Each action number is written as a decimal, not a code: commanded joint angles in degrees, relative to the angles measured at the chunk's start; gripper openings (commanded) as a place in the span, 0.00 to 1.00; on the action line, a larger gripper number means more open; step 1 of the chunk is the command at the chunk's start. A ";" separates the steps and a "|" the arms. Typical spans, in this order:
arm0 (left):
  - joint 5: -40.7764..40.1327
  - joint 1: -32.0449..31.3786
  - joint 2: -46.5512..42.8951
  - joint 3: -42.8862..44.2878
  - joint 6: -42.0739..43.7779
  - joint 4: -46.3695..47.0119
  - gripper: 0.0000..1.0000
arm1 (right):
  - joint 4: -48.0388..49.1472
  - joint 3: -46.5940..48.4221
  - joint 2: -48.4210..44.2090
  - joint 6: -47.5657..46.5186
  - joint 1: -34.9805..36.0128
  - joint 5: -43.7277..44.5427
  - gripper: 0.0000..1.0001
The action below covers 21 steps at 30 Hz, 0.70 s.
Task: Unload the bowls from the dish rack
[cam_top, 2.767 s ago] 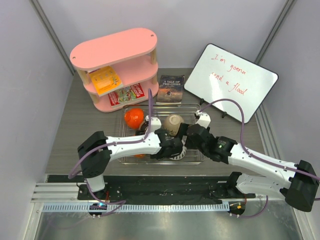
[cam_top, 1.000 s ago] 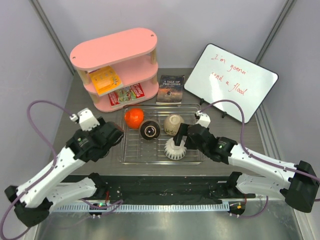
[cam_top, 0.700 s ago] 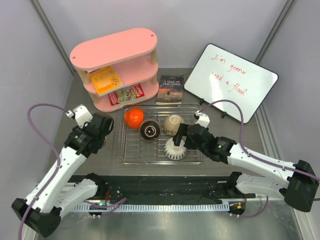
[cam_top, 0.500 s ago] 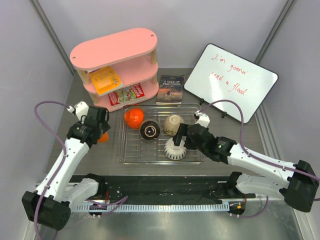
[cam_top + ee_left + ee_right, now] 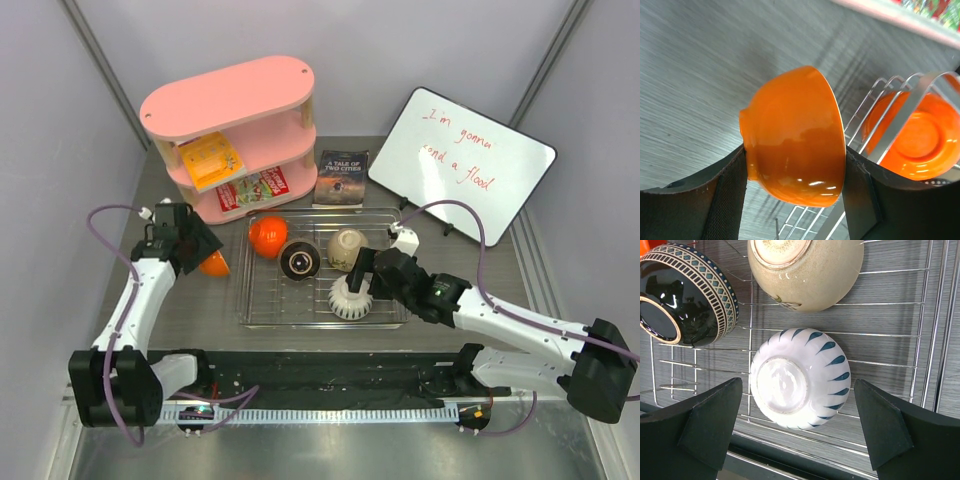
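Near edge of the rack (image 5: 262,312): the white bowl (image 5: 800,377) lies upside down on the bars. The right gripper (image 5: 797,384) hangs over it, jaws wide, one finger on each side of the bowl and neither touching it; it holds nothing.

Farther in, the dark bowl (image 5: 685,300) lies tipped on its side at the rack's middle. The beige bowl (image 5: 805,270) sits just right of it, also tipped.

Left of the rack and outside it, the left gripper (image 5: 795,150) is clamped on an orange bowl (image 5: 792,140), held on its side between both fingers (image 5: 730,200) over the table (image 5: 170,310). The bowl is clear of the table.

Far left corner of the rack: a second orange bowl (image 5: 267,236), tipped on its side.

Beyond the rack stand a pink shelf (image 5: 235,135) at left, a book (image 5: 341,178) at centre and a whiteboard (image 5: 462,160) at right.
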 commanded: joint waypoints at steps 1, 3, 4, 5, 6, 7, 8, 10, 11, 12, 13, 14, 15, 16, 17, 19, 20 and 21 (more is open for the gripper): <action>8.92 3.30 -2.19 -3.02 1.60 7.90 0.00 | 2.10 -0.42 -0.46 -0.32 -0.24 0.23 1.00; 12.24 4.80 -2.46 -4.51 0.99 9.57 0.00 | 2.10 -0.42 -0.20 -0.32 -0.24 -0.03 1.00; 13.14 6.28 -2.63 -5.04 -0.15 10.19 0.00 | 2.19 -0.34 -0.20 -0.32 -0.24 -0.04 1.00; 13.58 7.17 -2.55 -5.48 -0.68 10.45 0.00 | 2.27 -0.33 -0.02 -0.23 -0.24 -0.12 1.00; 14.46 7.87 -2.37 -6.09 -1.21 10.54 0.00 | 2.19 -0.33 0.07 -0.23 -0.15 -0.21 1.00; 15.42 9.18 -1.93 -6.45 -1.73 10.72 0.00 | 2.27 -0.42 0.07 -0.23 -0.24 -0.30 1.00; 16.48 9.89 -1.76 -6.97 -1.91 12.03 0.00 | 2.28 -0.42 -0.02 -0.23 -0.24 -0.21 1.00; 19.90 11.99 -1.93 -8.90 -3.22 15.09 0.00 | 2.27 -0.51 -0.19 -0.32 -0.24 -0.12 1.00; 21.13 12.97 -2.10 -10.65 -3.93 16.59 0.00 | 2.28 -0.60 -0.28 -0.32 -0.24 -0.21 1.00; 24.02 15.07 -2.19 -11.80 -4.81 18.09 0.00 | 2.36 -0.60 -0.20 -0.23 -0.24 -0.21 1.00; 25.35 16.22 -2.02 -12.68 -6.73 20.45 0.00 | 2.36 -0.51 -0.11 -0.32 -0.24 -0.12 1.00; 26.67 17.01 -1.76 -13.30 -7.45 21.43 0.00 | 2.36 -0.51 -0.02 -0.23 -0.24 -0.21 1.00; 27.64 18.06 -1.49 -14.35 -8.06 22.31 0.00 | 2.45 -0.42 0.07 -0.32 -0.24 -0.21 1.00; 28.61 18.16 -0.97 -14.45 -8.24 23.11 0.00 | 2.36 -0.42 0.15 -0.32 -0.24 -0.12 1.00; 28.70 18.25 -0.01 -14.45 -7.90 23.03 0.00 | 2.54 -0.42 0.24 -0.32 -0.24 -0.30 1.00; 28.44 18.34 0.62 -14.62 -7.46 23.03 0.00 | 2.71 -0.34 0.33 -0.32 -0.24 -0.39 1.00; 28.18 18.25 0.79 -14.71 -7.10 23.11 0.00 | 2.71 -0.33 0.68 -0.41 -0.24 -0.47 1.00; 28.26 18.34 0.71 -14.89 -7.10 23.20 0.00 | 2.71 -0.25 0.77 -0.41 -0.24 -0.48 1.00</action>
